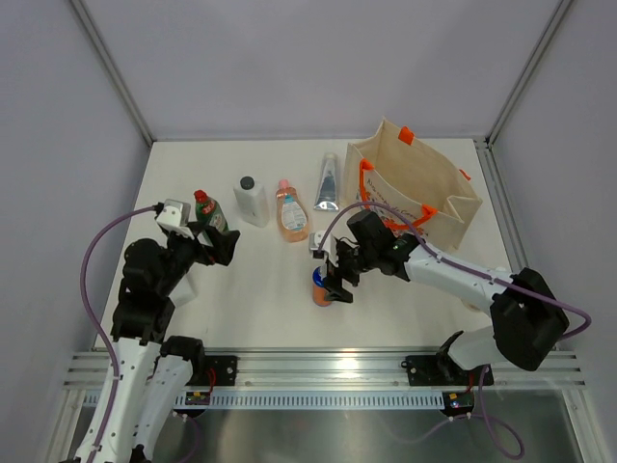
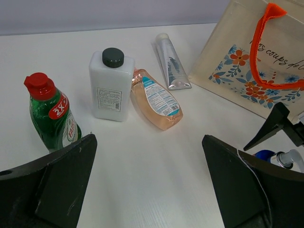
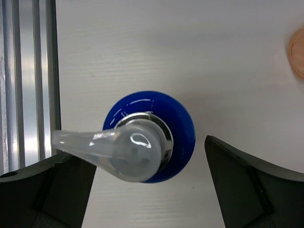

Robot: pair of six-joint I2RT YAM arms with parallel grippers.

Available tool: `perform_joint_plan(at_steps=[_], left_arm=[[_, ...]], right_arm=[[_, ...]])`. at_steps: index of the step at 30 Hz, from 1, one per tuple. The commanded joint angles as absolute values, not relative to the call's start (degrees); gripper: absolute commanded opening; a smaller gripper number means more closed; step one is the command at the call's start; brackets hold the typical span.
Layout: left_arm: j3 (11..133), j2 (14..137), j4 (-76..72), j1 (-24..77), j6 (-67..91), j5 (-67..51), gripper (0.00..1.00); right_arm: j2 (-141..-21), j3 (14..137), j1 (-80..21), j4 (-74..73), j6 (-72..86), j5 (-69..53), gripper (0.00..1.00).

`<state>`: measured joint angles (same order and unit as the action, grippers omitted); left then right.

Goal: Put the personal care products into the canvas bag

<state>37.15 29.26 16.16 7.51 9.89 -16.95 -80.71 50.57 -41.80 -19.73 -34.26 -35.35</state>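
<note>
Top external: canvas bag [image 1: 416, 181] stands far right on the table [image 1: 260, 309].
Left of bag: silver tube [image 1: 327, 181] and peach-pink bottle [image 1: 291, 214] lie flat; white bottle [image 1: 253, 201] and green bottle [image 1: 207, 212] stand upright.
Right gripper [image 1: 334, 282]: fingers wide apart over the orange-blue pump bottle [image 1: 321, 287], near centre.
Left gripper [image 1: 222, 243]: fingers apart, empty, beside the green bottle.
</note>
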Motion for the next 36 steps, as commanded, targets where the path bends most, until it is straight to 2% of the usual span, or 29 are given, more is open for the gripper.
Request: perform_joint_plan(at_steps=[1, 4, 7, 8, 17, 20, 21, 24, 25, 28, 33, 36], left_arm=[[37.09, 27.95, 12.83, 7.73, 9.14, -18.98, 0.99], [37.09, 27.95, 12.74, 7.73, 9.14, -19.69, 0.99], [37.18, 28.04, 13.01, 7.73, 9.05, -19.86, 0.99], [37.18, 27.95, 13.09, 7.73, 8.97, -19.78, 0.99], [37.18, 27.33, 12.92, 7.73, 8.61, -20.65, 0.99], [37.26, 27.25, 13.09, 7.73, 8.53, -20.65, 0.99], [37.18, 27.07, 12.92, 7.73, 8.53, -20.65, 0.99], [37.18, 26.72, 13.01, 7.73, 8.44, -20.48, 0.99], [37.09, 26.54, 13.01, 7.73, 8.44, -20.48, 0.99], [37.09, 26.46, 12.92, 7.73, 8.53, -20.48, 0.99], [37.09, 26.45, 12.83, 7.73, 8.53, -20.57, 0.99], [37.09, 26.46, 12.83, 7.73, 8.53, -20.65, 0.99]], right_arm=[[-80.68, 50.02, -45.35, -8.63, -31.21, -35.07, 0.99], [-82.00, 49.04, -46.32, -3.08, -28.57, -33.57, 0.99], [-84.19, 50.18, -46.32, -2.28, -27.86, -33.75, 0.89], [-84.90, 50.53, -46.32, -3.16, -28.12, -33.84, 0.81], [-82.79, 49.22, -46.23, -5.71, -27.52, -31.64, 0.79], [-83.06, 49.83, -46.23, -6.41, -27.33, -31.90, 0.66], [-83.14, 50.18, -46.23, -6.85, -27.42, -31.90, 0.53], [-83.32, 52.64, -46.23, -10.10, -28.03, -32.52, 0.29], [-82.80, 53.43, -46.14, -12.28, -28.30, -32.87, 0.14], [-78.86, 55.81, -45.88, -15.02, -28.91, -33.92, 0.00], [-73.66, 66.77, -42.11, -23.10, -27.08, -35.59, 0.00], [-73.04, 74.87, -35.88, -26.63, -23.04, -37.18, 0.00]])
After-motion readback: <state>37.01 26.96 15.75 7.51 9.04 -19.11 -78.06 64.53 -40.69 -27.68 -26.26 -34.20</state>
